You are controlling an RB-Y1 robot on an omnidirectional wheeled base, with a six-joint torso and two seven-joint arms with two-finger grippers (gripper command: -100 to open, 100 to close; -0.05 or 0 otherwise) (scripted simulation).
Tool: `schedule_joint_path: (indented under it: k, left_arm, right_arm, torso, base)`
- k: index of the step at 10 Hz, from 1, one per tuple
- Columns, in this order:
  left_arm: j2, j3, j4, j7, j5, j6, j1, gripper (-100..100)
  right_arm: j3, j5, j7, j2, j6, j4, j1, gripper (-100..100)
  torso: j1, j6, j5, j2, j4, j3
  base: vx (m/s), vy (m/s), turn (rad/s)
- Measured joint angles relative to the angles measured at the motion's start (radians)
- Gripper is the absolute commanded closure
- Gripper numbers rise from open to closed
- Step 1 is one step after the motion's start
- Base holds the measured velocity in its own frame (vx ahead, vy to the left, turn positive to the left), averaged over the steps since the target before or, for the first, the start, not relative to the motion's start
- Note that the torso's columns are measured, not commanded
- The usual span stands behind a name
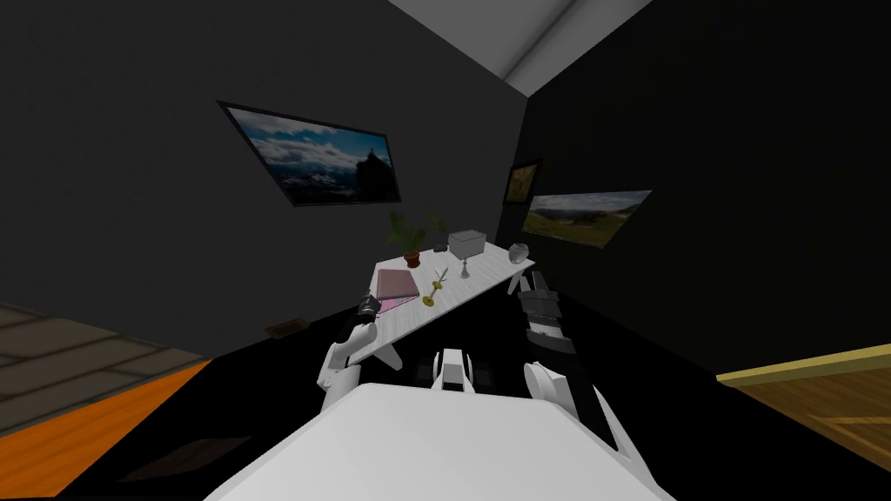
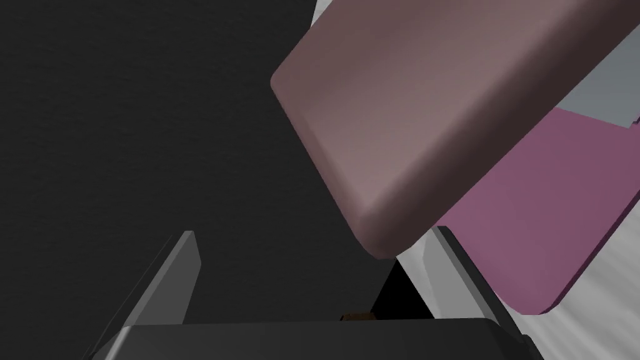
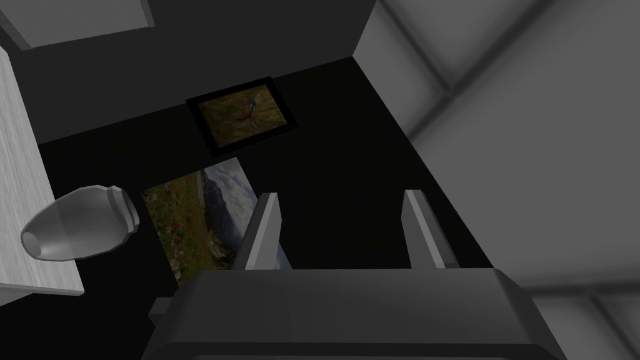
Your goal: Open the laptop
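A pink laptop (image 1: 396, 285) lies at the left end of a white table (image 1: 477, 280). In the left wrist view its lid (image 2: 425, 119) stands lifted off the purple base (image 2: 544, 219), with a gap between them at the near corner. My left gripper (image 1: 370, 306) is at that corner, by the table's edge. It is open (image 2: 312, 232): the lid's corner sits just beyond the tips, close to one finger (image 2: 453, 262) and far from the other. My right gripper (image 3: 340, 195) is open with nothing in it, off the table's right end (image 1: 535, 283).
On the table stand a gold candlestick (image 1: 432, 291), a white goblet-like piece (image 1: 465, 268), a grey box (image 1: 467, 242), a potted plant (image 1: 409, 235) and a glass vase (image 1: 519, 253) near my right hand (image 3: 78, 222). Dark walls close behind the table.
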Motion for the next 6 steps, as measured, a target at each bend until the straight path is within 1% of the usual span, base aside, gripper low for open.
schedule_joint_path:
  k: [2, 3, 4, 6]
  left_arm:
    - [-0.005, 0.011, -0.049, 0.002, -0.002, 0.048, 0.003, -100]
    - [-0.002, 0.017, -0.075, 0.004, 0.001, 0.074, 0.005, -100]
    - [0.002, 0.022, -0.096, 0.006, 0.005, 0.095, 0.009, -100]
    - [-0.003, 0.03, -0.142, 0.007, 0.006, 0.132, 0.017, -100]
  right_arm:
    - [0.0, 0.0, 0.0, 0.0, 0.0, 0.0, 0.0, 0]
    - [0.0, 0.0, 0.0, 0.0, 0.0, 0.0, 0.0, 0]
    - [0.0, 0.0, 0.0, 0.0, 0.0, 0.0, 0.0, 0]
    - [0.0, 0.0, 0.0, 0.0, 0.0, 0.0, 0.0, 0]
  torso:
    - [0.002, 0.0, 0.0, 0.002, 0.001, 0.001]
    - [0.002, -0.001, 0.0, 0.003, 0.001, 0.001]
    - [0.002, -0.001, 0.0, 0.002, 0.001, 0.001]
    - [0.001, 0.0, 0.0, 0.002, 0.001, 0.001]
  base:
    - [0.008, -0.009, -0.029]
    - [0.006, -0.005, -0.024]
    - [0.004, -0.004, -0.02]
    - [0.001, -0.002, -0.012]
